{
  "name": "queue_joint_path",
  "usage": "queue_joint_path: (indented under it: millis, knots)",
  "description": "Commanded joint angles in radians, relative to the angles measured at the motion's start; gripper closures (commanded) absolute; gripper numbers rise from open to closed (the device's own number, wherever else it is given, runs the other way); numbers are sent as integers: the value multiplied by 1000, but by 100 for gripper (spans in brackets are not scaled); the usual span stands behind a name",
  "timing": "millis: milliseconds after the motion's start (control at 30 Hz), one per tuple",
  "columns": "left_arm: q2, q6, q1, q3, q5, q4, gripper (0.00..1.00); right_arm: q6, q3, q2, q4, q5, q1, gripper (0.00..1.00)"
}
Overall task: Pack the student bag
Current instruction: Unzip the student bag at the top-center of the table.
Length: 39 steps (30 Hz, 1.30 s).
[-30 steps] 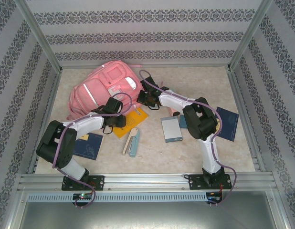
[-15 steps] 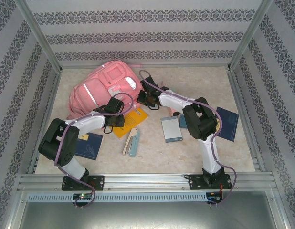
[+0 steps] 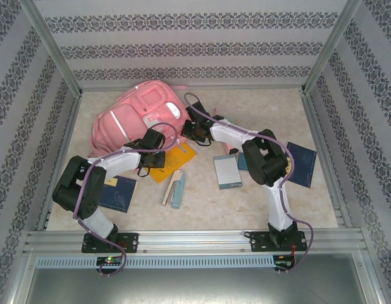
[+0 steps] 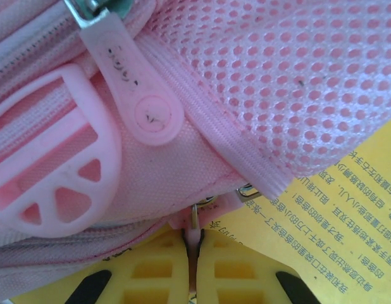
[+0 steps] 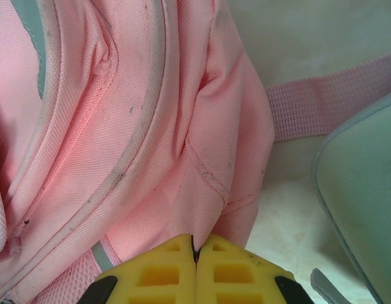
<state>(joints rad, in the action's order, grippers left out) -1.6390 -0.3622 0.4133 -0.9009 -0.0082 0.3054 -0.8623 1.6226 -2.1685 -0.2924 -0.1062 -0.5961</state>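
Marbled worktop, patterned walls. Pink bag lies far-left on it. At its near edge, left gripper has jaws clenched on a pink zip pull, above yellow booklet. Right gripper presses clenched jaws to bag fabric; whether any is pinched, cannot tell.

The left arm's fingers have closed from partly open to shut, now pinching a thin pink zipper tab at the backpack's edge; its elbow shifted slightly.

Lab booth: aluminium frame, wallpapered walls
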Motion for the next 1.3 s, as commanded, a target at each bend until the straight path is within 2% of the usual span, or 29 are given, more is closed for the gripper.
queue_joint_path:
  millis: [0,267,667,967,1067,1200,1233,1267]
  knots:
    - [11,5,8,1,-35,46,100,-7,-2,-5,-14,-17,-18,100]
    - [49,-72,-13,15,-149,125,100,-19,-66,48,1,31,8,100]
    - [129,-139,-128,46,-155,198,100,16,-93,163,1,68,48,100]
    - [131,-169,-190,22,-218,268,100,91,-95,244,-30,86,143,100]
    - [149,-155,-193,30,-173,236,100,129,-69,225,-46,82,179,100]
    - [170,-108,-184,18,-43,197,100,163,-22,188,-55,53,225,100]
    - [171,-95,-165,5,-23,193,100,171,-6,179,-54,19,233,93]
    - [173,-79,-144,-7,-13,189,100,173,9,172,-63,7,235,80]
